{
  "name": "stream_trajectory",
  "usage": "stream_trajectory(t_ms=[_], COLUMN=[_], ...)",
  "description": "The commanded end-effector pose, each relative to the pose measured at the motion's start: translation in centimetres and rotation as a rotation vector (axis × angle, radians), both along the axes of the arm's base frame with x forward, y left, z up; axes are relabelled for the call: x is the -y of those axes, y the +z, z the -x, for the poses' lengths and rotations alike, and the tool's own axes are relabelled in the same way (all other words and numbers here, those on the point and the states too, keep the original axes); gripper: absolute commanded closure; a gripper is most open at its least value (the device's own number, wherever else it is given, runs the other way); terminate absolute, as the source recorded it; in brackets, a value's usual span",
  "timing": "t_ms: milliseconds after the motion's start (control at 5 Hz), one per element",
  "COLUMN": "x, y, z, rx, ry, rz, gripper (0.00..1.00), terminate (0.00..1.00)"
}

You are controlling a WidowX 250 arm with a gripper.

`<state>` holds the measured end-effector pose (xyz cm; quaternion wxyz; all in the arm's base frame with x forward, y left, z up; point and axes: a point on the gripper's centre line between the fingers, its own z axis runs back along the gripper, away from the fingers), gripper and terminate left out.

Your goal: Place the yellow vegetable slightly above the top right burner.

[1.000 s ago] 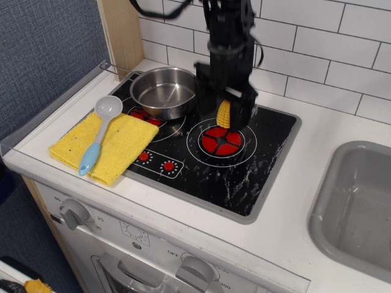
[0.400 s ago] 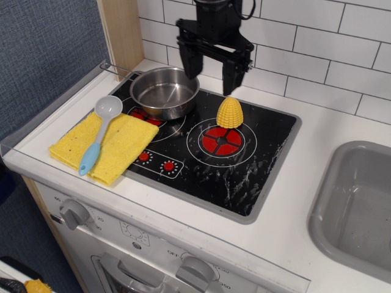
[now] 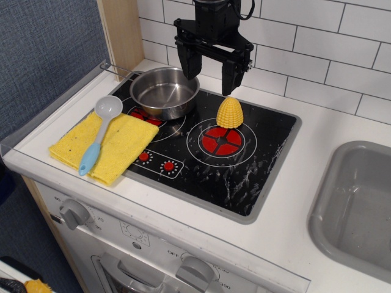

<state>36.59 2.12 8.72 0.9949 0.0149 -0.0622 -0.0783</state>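
On the left a blue spoon [image 3: 99, 130] lies on a yellow cloth [image 3: 107, 145]; a steel pot [image 3: 164, 91] sits next; the fingers [image 3: 209, 66] hang spread wide and empty in the upper middle; the yellow vegetable [image 3: 230, 113] stands upright just below them, touching the top right burner's [image 3: 222, 141] upper edge.

The corn [image 3: 230, 113] stands upright on the black stove surface [image 3: 256, 165], at the far edge of the red burner [image 3: 222, 140] — free of the gripper [image 3: 211, 69], which hangs above with its fingers [image 3: 230, 74] spread. A steel pot [image 3: 164, 91] sits just left. A blue-handled spoon [image 3: 99, 132] lies on the yellow cloth [image 3: 105, 144].
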Motion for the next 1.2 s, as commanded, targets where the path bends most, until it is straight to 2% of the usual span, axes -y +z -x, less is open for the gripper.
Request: stream_trajectory(t_ms=[0, 800, 1000], x=[-0.31, -0.31, -0.31], y=[1.89, 1.89, 1.89], z=[0.21, 0.21, 0.21], rx=[0.047, 0.047, 0.047], ry=[-0.001, -0.001, -0.001], rz=[-0.007, -0.007, -0.007], gripper=[0.00, 0.00, 0.00], terminate=[0.00, 0.00, 1.00])
